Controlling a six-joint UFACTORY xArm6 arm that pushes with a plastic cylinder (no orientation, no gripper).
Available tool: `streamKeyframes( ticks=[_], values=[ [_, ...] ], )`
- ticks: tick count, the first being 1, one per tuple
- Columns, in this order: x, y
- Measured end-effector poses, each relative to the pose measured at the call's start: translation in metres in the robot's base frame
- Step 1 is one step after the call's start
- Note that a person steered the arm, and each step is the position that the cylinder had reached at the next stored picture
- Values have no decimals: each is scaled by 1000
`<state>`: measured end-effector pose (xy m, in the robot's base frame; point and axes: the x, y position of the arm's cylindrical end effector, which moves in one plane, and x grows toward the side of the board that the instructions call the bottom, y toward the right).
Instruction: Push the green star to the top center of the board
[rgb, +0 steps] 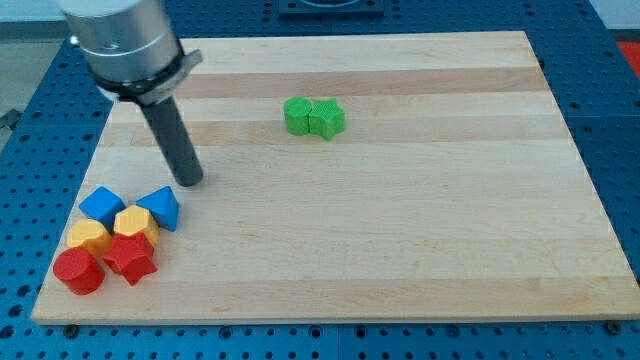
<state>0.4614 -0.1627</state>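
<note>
Bench (420, 250): pale wood, blue surround.
Green star (326, 118): upper centre, touching green block (297, 116).
Tip (190, 182): far left; no hand fitted.
Advice: approach from below, push straight up.

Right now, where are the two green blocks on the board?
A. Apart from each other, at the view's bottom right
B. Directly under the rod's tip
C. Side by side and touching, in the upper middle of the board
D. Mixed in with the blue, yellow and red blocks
C: the green blocks sit together, touching, in the upper middle of the board, far from my tip, which is at the view's left just above the blue, yellow and red cluster.
</note>
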Motion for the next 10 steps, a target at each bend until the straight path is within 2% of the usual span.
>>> streamKeyframes(
  ticks=[1, 3, 4, 6, 8, 9, 10],
  values=[
    [20, -3],
    [24, -65],
    [24, -53],
    [20, 2],
    [20, 13],
    [12, 89],
    [2, 135]
  ],
)
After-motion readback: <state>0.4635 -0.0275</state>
